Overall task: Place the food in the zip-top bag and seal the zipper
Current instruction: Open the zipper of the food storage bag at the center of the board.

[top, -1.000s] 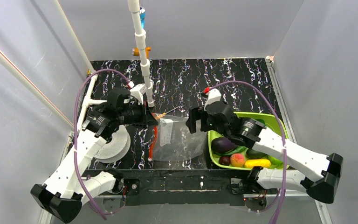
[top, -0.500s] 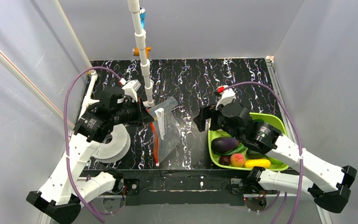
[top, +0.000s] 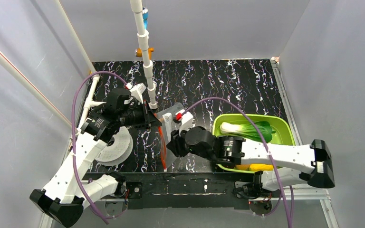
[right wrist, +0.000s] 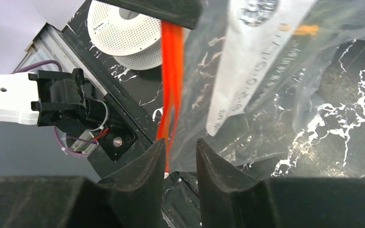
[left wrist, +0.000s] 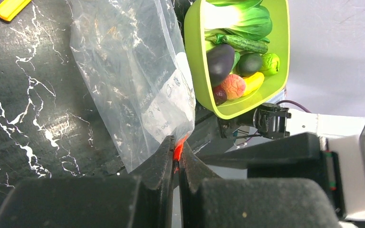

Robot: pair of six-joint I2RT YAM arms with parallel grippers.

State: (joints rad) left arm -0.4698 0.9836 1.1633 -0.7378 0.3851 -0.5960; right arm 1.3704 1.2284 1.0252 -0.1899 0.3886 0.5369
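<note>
The right gripper [right wrist: 180, 147] has swung from over the green bin [top: 261, 116] to the single zip-top bag [left wrist: 133, 80], uncovering the bok choy [top: 247, 129]; its jaws stand slightly apart at the bag's lower edge. The left gripper [left wrist: 176, 154] stays pinched on the zipper [right wrist: 171, 80], the bag dangling from it.

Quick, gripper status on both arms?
Left gripper: shut on the zipper of the zip-top bag.
Right gripper: open, fingers at the bag's lower edge, holding nothing.
</note>
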